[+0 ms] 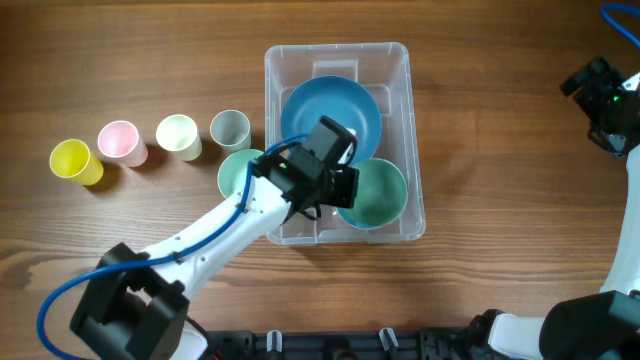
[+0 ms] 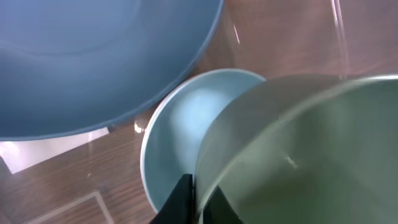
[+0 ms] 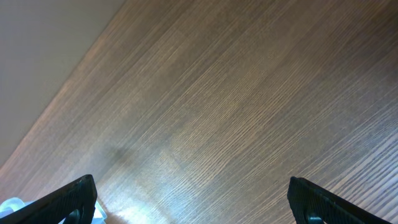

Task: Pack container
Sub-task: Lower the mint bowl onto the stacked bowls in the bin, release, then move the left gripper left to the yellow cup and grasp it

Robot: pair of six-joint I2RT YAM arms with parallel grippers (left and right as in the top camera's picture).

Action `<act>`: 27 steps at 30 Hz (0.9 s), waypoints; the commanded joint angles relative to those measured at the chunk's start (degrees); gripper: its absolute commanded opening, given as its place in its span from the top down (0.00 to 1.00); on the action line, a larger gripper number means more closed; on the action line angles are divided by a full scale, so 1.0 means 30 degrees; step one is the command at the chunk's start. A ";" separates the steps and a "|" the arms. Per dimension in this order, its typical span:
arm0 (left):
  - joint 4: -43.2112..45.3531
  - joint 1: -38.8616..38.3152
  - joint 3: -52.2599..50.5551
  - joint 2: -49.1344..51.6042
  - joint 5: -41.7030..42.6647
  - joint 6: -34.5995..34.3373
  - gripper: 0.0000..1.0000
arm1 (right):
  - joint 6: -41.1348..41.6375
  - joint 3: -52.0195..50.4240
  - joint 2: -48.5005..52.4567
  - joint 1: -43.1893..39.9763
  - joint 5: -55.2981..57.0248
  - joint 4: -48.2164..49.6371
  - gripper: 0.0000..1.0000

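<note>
The container [image 1: 408,90] is a clear plastic bin at the table's middle. In it lie a large blue bowl [image 1: 330,112] at the far end and a green bowl [image 1: 380,195] at the near right. My left gripper [image 1: 343,188] reaches into the bin and is shut on the green bowl's rim [image 2: 298,143]; its fingertips [image 2: 194,200] pinch the wall. In the left wrist view a pale blue bowl [image 2: 177,130] lies under the green one, beside the large blue bowl [image 2: 93,56] and a white label [image 2: 50,149]. My right gripper [image 1: 600,92] is open and empty [image 3: 193,199] at the far right.
A pale green bowl [image 1: 236,172] sits just outside the bin's left wall, partly under my left arm. Left of the bin stands a row of cups: grey [image 1: 230,128], light green [image 1: 178,136], pink [image 1: 122,142] and yellow [image 1: 75,160]. The right wrist view shows bare wood.
</note>
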 commanded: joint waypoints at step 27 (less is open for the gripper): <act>-0.3927 1.1795 -0.4073 -0.2798 -0.0372 -0.0335 0.54 | 0.0124 0.0146 0.0138 0.0080 0.0058 0.0007 0.00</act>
